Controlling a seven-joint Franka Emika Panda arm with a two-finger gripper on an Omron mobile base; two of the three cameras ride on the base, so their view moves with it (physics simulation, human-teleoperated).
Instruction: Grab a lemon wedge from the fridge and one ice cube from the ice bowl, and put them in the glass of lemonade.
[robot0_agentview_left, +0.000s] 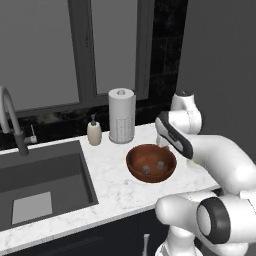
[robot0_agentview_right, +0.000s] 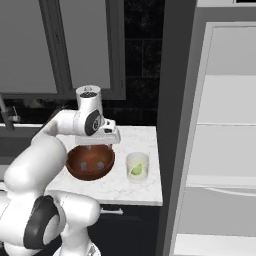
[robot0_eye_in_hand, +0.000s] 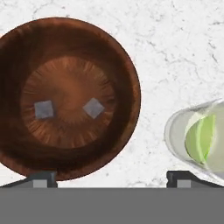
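Gripper (robot0_eye_in_hand: 111, 177): spread wide, empty, above ice bowl (robot0_eye_in_hand: 127, 65). You risk nudging glass of lemonade (robot0_eye_in_hand: 175, 131) or fumbling tiny cubes.

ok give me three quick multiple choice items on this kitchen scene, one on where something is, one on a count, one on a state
1. Where is the lemon wedge?
A. in the glass of lemonade
B. in the ice bowl
C. on the counter by the sink

2. How many ice cubes lie in the ice bowl?
A. none
B. two
C. five

3. How does the gripper stand?
A. shut on an ice cube
B. shut on the wedge
C. open and holding nothing

Answers: 1 A, the hand view shows the green-yellow wedge inside the glass. 2 B, two grey cubes sit on the bowl's floor. 3 C, its fingertips stand wide apart above the counter with nothing between them.
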